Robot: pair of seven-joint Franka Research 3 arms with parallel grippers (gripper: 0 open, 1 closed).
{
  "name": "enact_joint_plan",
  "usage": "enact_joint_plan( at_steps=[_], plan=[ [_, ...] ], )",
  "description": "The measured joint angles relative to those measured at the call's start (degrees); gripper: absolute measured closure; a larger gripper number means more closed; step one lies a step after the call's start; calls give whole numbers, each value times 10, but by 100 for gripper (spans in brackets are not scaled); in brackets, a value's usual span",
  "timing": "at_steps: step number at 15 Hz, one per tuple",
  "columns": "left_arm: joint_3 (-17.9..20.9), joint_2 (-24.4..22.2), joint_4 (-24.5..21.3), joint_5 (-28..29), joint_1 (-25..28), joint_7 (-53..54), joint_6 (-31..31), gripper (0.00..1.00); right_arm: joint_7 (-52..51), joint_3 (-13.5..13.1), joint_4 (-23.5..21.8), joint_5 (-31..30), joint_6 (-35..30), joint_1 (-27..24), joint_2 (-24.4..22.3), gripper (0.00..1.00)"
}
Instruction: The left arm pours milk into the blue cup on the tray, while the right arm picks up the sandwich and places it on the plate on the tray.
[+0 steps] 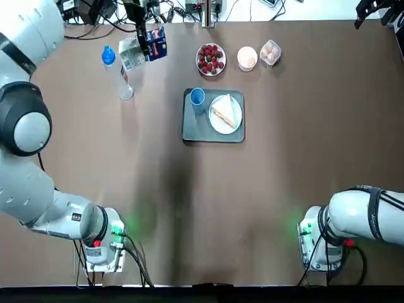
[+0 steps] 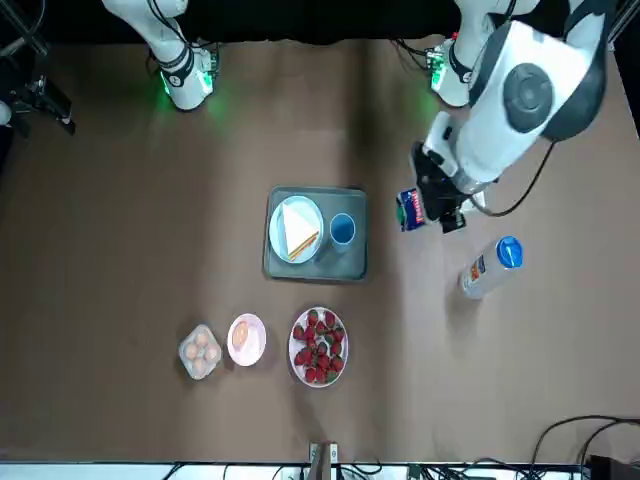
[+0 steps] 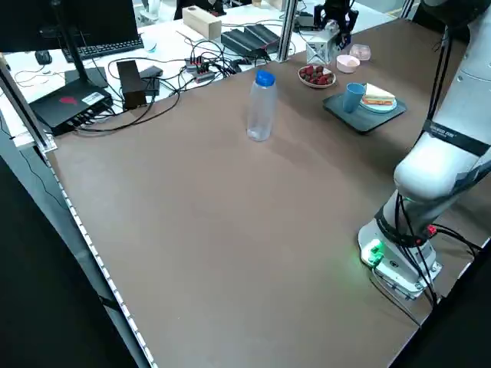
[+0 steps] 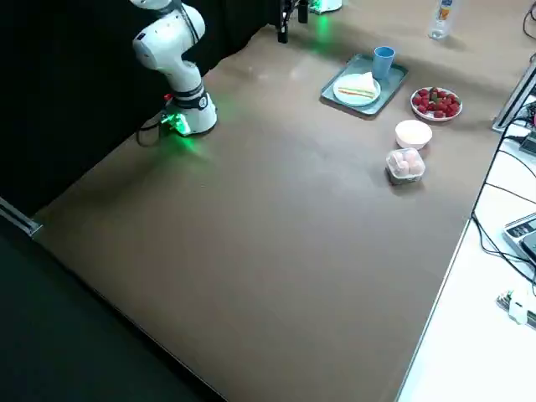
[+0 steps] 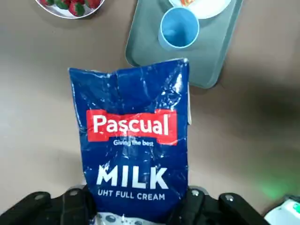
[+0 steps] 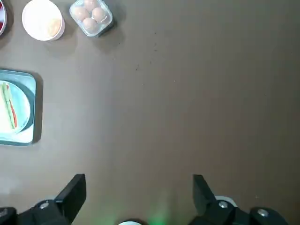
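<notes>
milk carton [image 1: 157,43]: blue, red-labelled, upper left of the top frame. tray [image 1: 199,134]: grey-green, flat, upper centre. blue cup [image 1: 197,97]: upright, tray's upper left. plate [image 1: 219,127]: white, round, tray's right half. sandwich [image 1: 223,112]: triangular, resting on plate.

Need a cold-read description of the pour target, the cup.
Find the flat grey-green rectangular tray on the brown table. On it, beside the round white plate bearing the sandwich, stands a blue, open-topped, round cup. It's the tray's only blue item, and unlike the plate it's tall and hollow.
</notes>
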Motion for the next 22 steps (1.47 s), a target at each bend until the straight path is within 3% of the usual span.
enact_joint_plan(
  at_steps=[10, 22],
  plan=[
    [-2, 77, -3, 18, -73, 9, 151, 42, 0, 1, -1, 0, 7, 0, 0, 0],
    [-2, 143, -5, 196, -130, 27, 173, 41, 0, 1, -4, 0, 8, 0, 0, 0]
  ],
)
